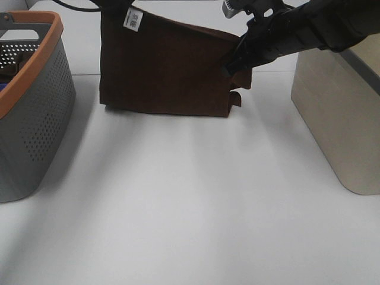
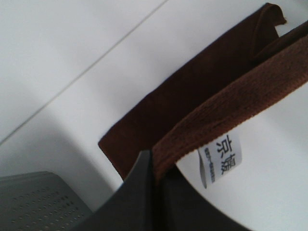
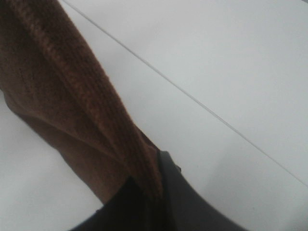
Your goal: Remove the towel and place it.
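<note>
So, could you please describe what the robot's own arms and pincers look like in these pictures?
The right arm is matte black and thick, seemingly covered in dark fabric, with a small silver-grey metal fitting near its wrist. The right pincer has smooth, dark grey-black fingers that narrow toward the tips. The left pincer looks the same: plain dark wedges, unmarked. A black cable runs along the top-left edge.

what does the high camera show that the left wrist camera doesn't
Only the high view: the whole brown towel hanging between both arms, the right gripper pinching its far corner, and a beige bin on the right.

Only the left wrist view: the left gripper shut on the stitched hem, with the printing on the white tag up close.

Both: the towel, its tag, the white table and the grey perforated basket.
</note>
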`<move>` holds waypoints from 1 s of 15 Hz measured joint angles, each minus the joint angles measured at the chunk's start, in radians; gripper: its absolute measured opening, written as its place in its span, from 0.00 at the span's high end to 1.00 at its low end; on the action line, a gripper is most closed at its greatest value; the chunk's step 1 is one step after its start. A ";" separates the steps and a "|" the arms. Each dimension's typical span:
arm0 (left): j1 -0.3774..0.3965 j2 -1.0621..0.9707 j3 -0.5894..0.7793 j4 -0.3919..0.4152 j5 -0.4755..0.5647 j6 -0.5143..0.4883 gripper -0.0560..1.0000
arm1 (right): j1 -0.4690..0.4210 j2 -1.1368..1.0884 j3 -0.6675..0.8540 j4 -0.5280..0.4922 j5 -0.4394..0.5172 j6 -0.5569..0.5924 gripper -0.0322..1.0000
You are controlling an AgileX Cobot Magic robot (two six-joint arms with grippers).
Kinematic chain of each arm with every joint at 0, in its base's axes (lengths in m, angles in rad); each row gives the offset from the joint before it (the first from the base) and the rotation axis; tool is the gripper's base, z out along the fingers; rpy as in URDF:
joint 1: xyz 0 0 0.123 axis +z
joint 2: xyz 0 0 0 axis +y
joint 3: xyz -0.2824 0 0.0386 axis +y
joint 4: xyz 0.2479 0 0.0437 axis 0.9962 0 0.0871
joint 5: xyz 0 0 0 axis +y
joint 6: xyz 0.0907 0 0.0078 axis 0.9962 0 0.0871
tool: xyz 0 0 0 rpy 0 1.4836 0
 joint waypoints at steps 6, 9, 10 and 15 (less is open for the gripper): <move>0.000 0.000 0.232 -0.121 0.005 -0.156 0.95 | 0.000 -0.079 0.176 0.000 0.049 0.003 0.97; 0.000 0.000 0.349 -0.135 0.007 -0.179 0.95 | 0.000 -0.100 0.232 0.000 0.092 0.075 0.97; -0.006 -0.002 0.387 -0.135 0.008 -0.179 0.95 | 0.000 -0.101 0.241 -0.010 0.128 0.100 0.97; -0.090 -0.011 0.478 -0.117 0.008 -0.179 0.95 | 0.000 -0.101 0.243 -0.263 0.326 0.340 0.97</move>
